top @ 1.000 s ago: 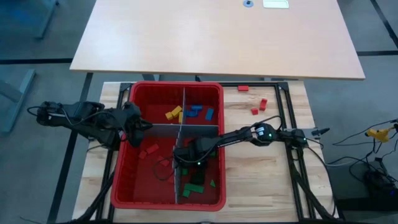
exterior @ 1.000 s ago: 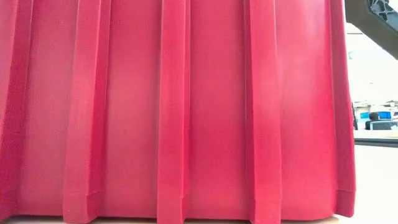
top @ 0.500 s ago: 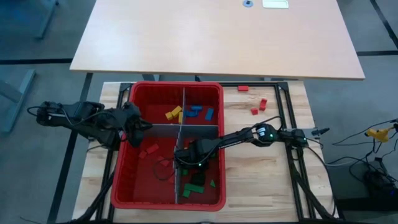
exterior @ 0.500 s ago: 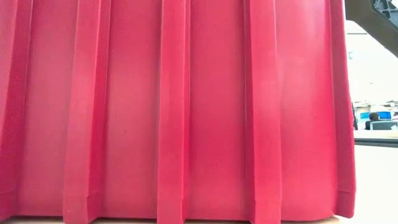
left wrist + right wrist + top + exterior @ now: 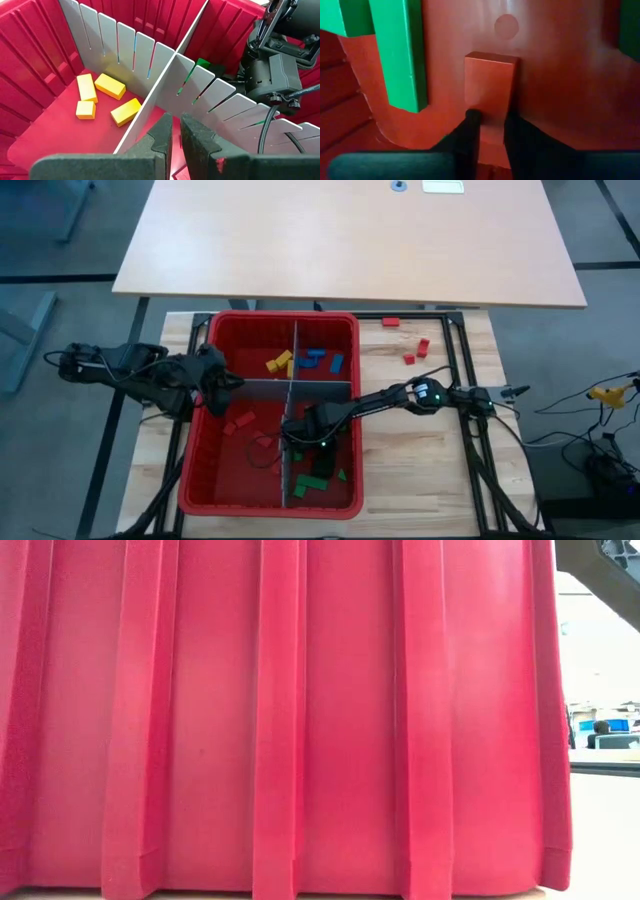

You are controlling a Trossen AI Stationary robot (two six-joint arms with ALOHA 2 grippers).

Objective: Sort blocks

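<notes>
The right pincer [image 5: 318,465] is down inside the near right compartment of the red bin [image 5: 222,498], among the green blocks [image 5: 300,488] lying on that compartment's floor. In its wrist view the two dark fingers [image 5: 470,131] stand on either side of a red block [image 5: 489,82] lying flat on the bin floor, the fingertips at the block's near end; they look to be pinching it, though the picture is too close to be sure the pads touch. A green block [image 5: 400,55] lies just beside the red one. The left pincer [image 5: 232,383] sits at the bin's left wall, level with the crosswise grey divider [image 5: 255,388], and its wrist view shows its fingers [image 5: 162,137] nearly pressed together with only a thin gap, over the divider's upper edge. Beyond that divider, yellow blocks [image 5: 110,86] lie in the far left compartment, blue blocks [image 5: 322,360] in the far right one, and red blocks [image 5: 238,422] in the near left one. A few more red blocks [image 5: 414,352] lie loose on the wooden surface [image 5: 420,470] to the right of the bin. In the low view the bin's ribbed outer wall [image 5: 280,720] fills nearly the whole picture.
</notes>
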